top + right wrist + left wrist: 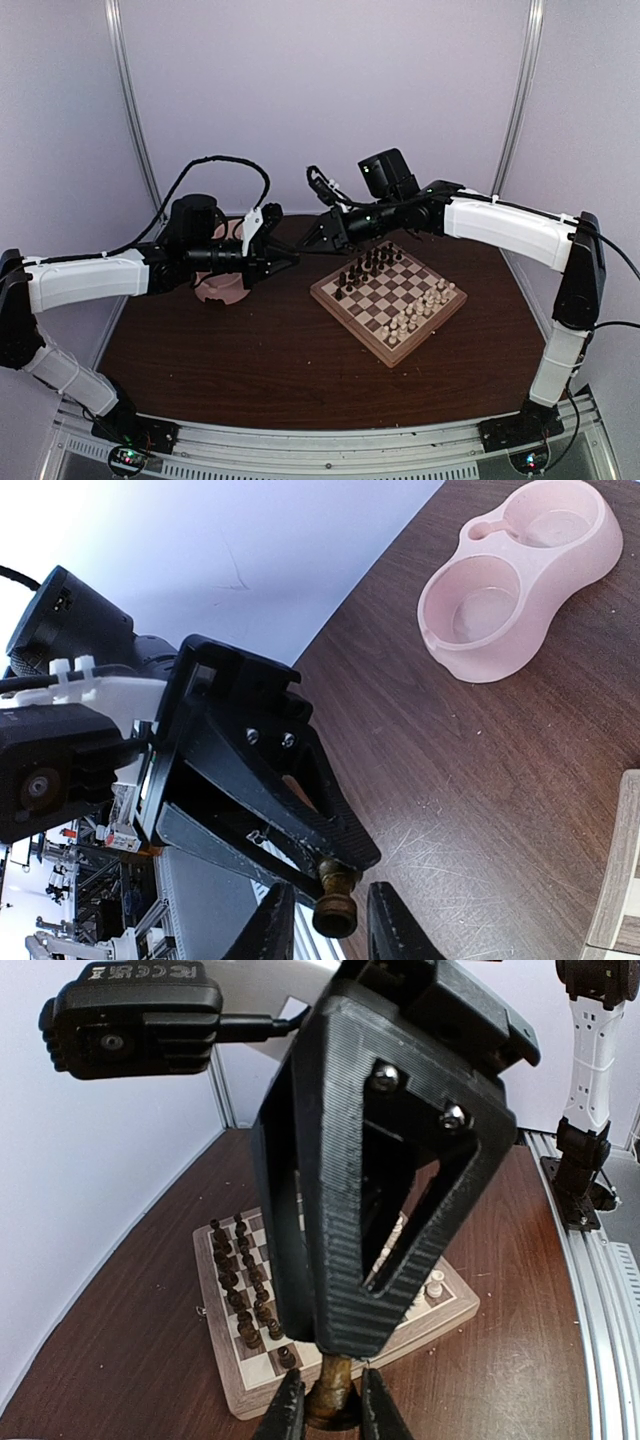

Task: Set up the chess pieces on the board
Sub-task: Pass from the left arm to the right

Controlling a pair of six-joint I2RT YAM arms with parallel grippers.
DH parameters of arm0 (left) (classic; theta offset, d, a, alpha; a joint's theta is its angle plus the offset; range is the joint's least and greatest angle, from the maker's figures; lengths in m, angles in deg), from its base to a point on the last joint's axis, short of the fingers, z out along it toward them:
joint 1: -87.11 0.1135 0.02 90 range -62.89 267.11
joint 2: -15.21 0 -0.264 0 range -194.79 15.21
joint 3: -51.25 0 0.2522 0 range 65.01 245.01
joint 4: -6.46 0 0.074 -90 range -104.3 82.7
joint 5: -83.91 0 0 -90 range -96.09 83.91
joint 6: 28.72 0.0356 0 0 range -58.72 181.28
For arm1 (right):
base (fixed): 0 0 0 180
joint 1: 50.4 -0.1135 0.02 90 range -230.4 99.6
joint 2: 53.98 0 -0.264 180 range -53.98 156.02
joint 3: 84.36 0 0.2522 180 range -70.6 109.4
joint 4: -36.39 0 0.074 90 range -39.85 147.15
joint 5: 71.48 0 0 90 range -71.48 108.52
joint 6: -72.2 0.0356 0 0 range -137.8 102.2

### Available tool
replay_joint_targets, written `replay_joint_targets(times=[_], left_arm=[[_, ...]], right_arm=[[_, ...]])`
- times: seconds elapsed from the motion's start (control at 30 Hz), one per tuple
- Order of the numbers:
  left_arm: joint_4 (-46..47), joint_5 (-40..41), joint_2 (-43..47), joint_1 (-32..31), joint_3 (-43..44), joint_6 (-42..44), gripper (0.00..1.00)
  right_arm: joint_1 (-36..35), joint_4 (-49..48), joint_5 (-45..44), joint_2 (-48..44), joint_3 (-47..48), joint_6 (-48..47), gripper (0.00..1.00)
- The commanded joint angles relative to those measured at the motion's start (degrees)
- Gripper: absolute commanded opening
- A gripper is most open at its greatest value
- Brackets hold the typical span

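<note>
The dark wooden surface carries the board to the right of centre, turned corner-on to the arms, with a pink double bowl well to its left. The chess pieces crowd the board's far-left side in tight ranks, and pale chessmen stand along the opposite side. As turned wooden men a little narrower than a square, they are probably very light, stiff and smooth, so they are apt to twist or pop out of a loose pinch and to topple once set down. The safest hold looks to be across the narrow stem above the base, kept upright. Both arms meet in the air between bowl and board. The left pincer is drawn nearly together and clamped on one brown piece, which stands between its fingers and off the board. The right pincer has its fingers a little apart on either side of that same piece. In the right wrist view a sliver of space shows on each side, so by my reading it flanks the piece without gripping it, though actual contact is too fine to tell
</note>
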Motion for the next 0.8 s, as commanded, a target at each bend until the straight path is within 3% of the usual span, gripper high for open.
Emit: replay_joint_targets(times=[0.0,0.47,0.77], left_arm=[[3.1,-0.5,-0.4,-0.3,-0.2,-0.5,0.00],[3.4,-0.9,-0.5,-0.3,0.0,-0.5,0.00],[3.6,-1.3,-0.7,-0.3,0.1,-0.6,0.00]], right_arm=[[-0.1,0.6,1.0,-1.2,-0.6,-0.9,0.30],[-0.2,0.7,2.3,-0.2,0.0,-0.8,0.23],[-0.2,1.0,2.4,0.1,0.7,-0.9,0.12]])
